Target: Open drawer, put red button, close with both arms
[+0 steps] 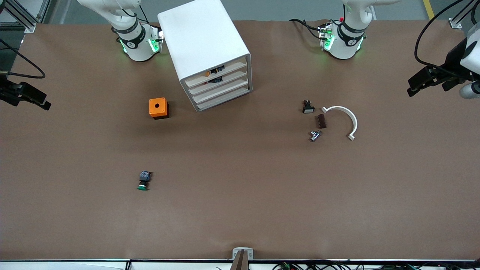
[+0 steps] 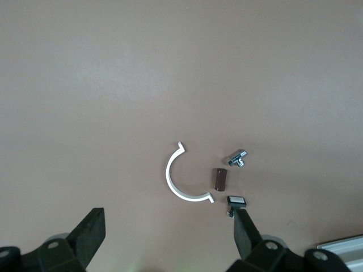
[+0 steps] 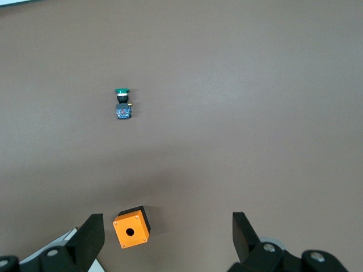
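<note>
No writing readable; left hand [image 2: 167, 241] and right hand [image 3: 167, 241] both hang released.

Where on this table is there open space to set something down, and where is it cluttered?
Widest bare stretch: the table nearer the camera than the green button. Also bare between the orange box and that button. Crowded: the small parts beside the white clip, toward the left arm's end, and around the cabinet.

High front overview, wrist views downward (tabletop shared)
</note>
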Controlling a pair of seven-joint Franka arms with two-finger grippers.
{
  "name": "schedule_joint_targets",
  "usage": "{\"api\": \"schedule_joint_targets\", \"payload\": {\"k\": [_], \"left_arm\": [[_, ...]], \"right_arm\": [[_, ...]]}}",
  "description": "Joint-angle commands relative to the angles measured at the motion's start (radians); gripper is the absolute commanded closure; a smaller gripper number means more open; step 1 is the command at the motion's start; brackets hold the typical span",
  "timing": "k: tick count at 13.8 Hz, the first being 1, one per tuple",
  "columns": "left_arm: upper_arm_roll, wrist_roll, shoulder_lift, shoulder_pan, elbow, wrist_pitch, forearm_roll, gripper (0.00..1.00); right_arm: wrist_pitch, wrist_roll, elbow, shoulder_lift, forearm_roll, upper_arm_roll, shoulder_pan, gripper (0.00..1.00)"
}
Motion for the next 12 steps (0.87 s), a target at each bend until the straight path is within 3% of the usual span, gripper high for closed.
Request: {"api": "schedule_joint_targets", "payload": {"k": [1,5,8,12], "left_arm": [[-0.013,0.019,-0.067,0.016,-0.072,0.007,-0.016,0.00],[-0.018,0.085,-0.096,0.015,-0.101,0.004,-0.030,0.00],[-0.058,0.033,-0.094,0.018,-0.099,-0.007,-0.038,0.00],[-0.059,0.038,-0.094,0.018,-0.090,-0.010,-0.038,0.00]], "right_arm": [[-0.003,-0.009,0.002,-0.013,-0.012,0.013,-0.016,0.00],[-0.003,-0.009,0.002,-0.013,-0.012,0.013,-0.016,0.00],[-0.003,-0.009,0.002,-0.013,-0.012,0.013,-0.016,0.00],[-0.005,-0.009,0.002,-0.015,-0.013,0.013,-0.016,0.00]]}}
